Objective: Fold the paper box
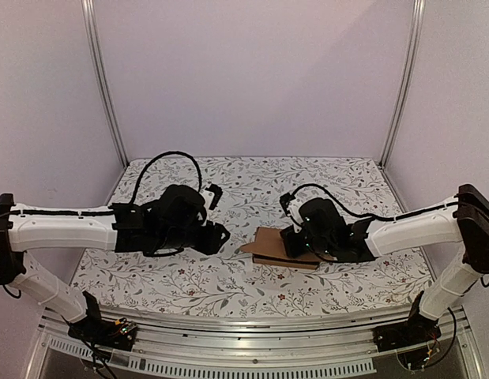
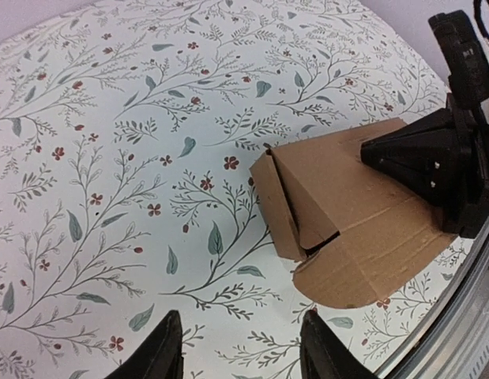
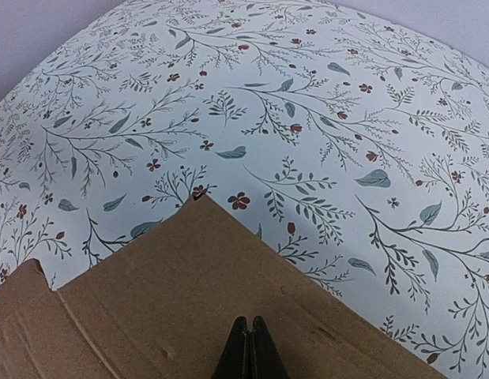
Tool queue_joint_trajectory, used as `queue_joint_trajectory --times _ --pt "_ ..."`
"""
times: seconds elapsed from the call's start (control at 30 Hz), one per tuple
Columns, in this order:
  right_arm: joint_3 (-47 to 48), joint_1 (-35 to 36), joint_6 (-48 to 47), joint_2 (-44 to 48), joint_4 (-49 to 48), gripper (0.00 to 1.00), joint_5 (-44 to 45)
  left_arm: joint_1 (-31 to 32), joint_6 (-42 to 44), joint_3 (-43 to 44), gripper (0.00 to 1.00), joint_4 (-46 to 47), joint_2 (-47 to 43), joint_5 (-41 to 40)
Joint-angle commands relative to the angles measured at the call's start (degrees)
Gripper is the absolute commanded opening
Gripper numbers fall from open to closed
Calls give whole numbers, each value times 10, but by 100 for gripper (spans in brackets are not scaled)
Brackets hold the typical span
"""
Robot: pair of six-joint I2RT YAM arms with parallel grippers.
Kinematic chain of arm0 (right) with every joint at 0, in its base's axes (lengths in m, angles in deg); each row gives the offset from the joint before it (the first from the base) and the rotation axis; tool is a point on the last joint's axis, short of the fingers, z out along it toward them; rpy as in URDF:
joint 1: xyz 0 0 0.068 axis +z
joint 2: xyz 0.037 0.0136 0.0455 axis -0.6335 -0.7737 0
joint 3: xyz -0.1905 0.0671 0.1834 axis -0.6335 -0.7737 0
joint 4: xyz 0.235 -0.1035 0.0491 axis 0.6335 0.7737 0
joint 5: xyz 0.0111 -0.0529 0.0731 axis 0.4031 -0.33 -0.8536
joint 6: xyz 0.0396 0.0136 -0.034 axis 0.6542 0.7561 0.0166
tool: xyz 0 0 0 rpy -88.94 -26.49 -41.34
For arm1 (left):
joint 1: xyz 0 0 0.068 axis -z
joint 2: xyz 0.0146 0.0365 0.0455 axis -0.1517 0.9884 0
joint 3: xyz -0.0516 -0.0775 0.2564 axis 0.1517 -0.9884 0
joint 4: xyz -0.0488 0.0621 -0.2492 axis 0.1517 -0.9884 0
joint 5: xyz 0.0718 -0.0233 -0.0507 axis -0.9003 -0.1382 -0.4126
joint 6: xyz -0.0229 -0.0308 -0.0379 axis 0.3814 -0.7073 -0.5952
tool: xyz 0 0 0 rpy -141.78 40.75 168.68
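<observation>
Brown paper box [image 2: 362, 197] lay half-folded, flaps [image 2: 277, 207] loose; your right tool [image 3: 248, 325], pinched together, pressed it; left tool [image 2: 240, 328] beside it stood apart, empty.

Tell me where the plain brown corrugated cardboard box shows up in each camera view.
Top external: the brown corrugated cardboard box lies just right of centre, slightly below the middle.
Left wrist: right of centre, at mid-height.
Right wrist: fills the lower part, from the left edge.
Shared landmark: the shut black right gripper, tips at the box in all three.
</observation>
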State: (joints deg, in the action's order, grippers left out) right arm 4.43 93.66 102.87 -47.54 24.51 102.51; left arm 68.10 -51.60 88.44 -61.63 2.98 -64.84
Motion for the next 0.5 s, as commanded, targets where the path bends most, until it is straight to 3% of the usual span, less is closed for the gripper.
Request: queue_joint_trajectory --times 0.0,0.23,0.47 --pt "-12 -2 -5 22 47 0 -6 -52 -36 -17 48 80 28 101" --pt "-11 -3 -2 40 55 0 -7 -93 -59 1 41 166 119 236" --pt "-8 -2 1 50 64 0 -2 -97 -86 20 38 202 185 316"
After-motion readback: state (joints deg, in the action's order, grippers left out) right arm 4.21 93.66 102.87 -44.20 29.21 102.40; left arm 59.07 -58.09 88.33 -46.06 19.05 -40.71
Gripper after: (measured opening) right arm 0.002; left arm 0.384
